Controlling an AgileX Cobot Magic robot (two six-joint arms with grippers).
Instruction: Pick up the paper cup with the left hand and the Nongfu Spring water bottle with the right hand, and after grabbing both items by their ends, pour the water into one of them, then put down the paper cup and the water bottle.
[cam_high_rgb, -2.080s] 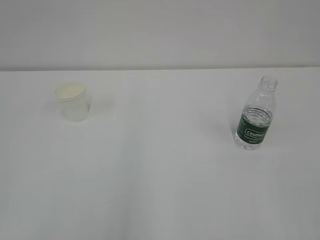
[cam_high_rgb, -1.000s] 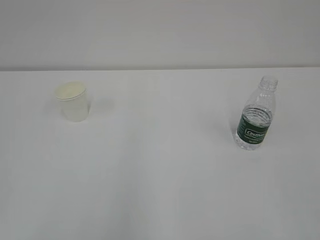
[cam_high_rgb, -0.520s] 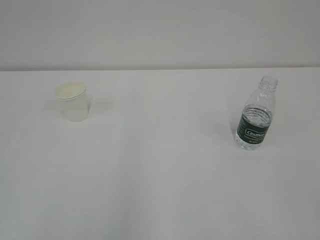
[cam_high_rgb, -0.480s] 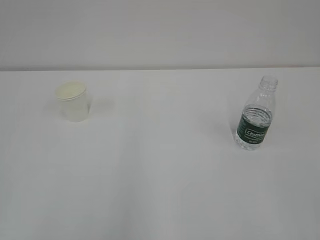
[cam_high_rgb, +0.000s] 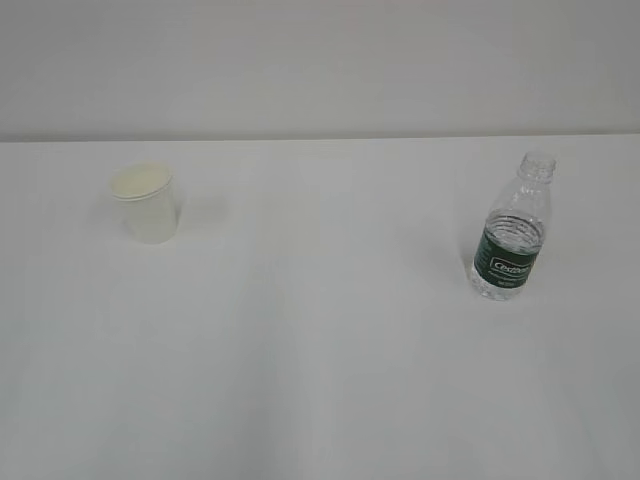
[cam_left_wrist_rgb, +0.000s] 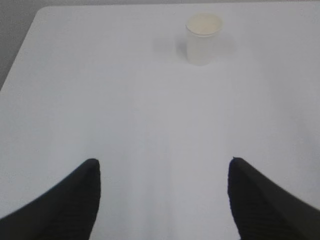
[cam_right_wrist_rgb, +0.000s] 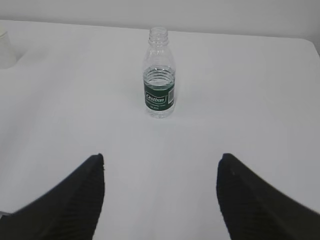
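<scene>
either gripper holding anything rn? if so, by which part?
Nothing held. Left gripper and right gripper are both open and empty; paper cup and water bottle stand untouched on the table.

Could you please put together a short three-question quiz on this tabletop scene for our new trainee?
1. True or false: the water bottle stands upright with no cap on its neck.
2. Multiple choice: in the exterior view, the paper cup stands A) to the left of the bottle, apart from it; B) touching the bottle; C) tipped on its side.
3. Short answer: is the left claw or the right claw holding anything?

Key:
1. True.
2. A.
3. No. Both are open and empty, each some way short of its item on the white table.
</scene>
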